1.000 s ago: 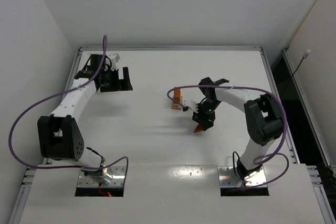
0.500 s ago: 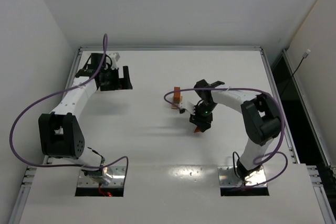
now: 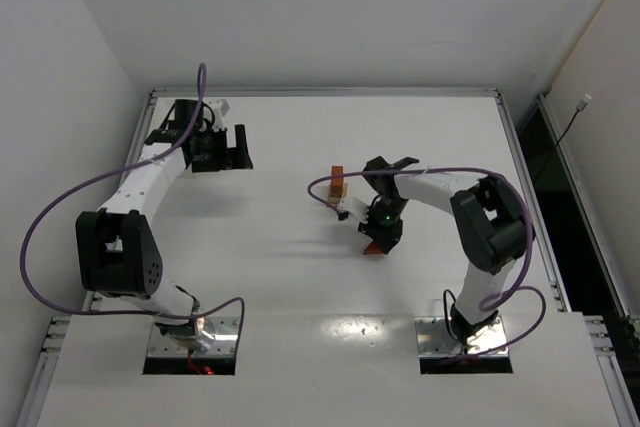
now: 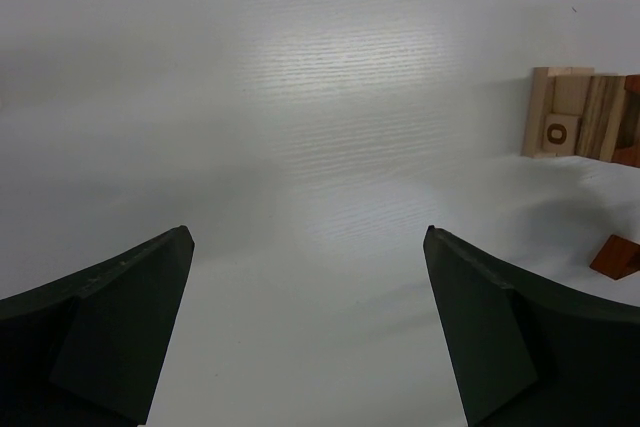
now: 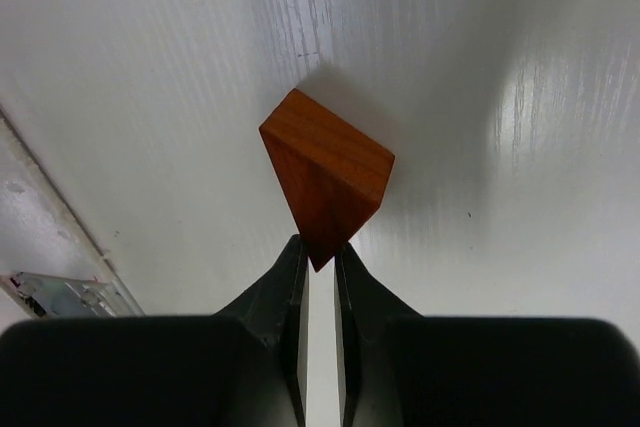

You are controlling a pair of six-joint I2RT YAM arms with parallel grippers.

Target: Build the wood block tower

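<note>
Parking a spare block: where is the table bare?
Bare: the table between the left gripper and the wood block tower, and the far right corner. Crowded: beside the tower, where the right gripper pinches the wedge.

One camera sits high up behind me and looks down on the whole table (image 3: 300,277). The camera on my left wrist sits low. It looks across the table between my left fingers (image 4: 110,337), far from the block tower (image 4: 572,127). The camera on my right wrist looks down, very close to the red-brown wedge (image 5: 325,172). All three views show that wedge. The top and left views both show the tower.
</note>
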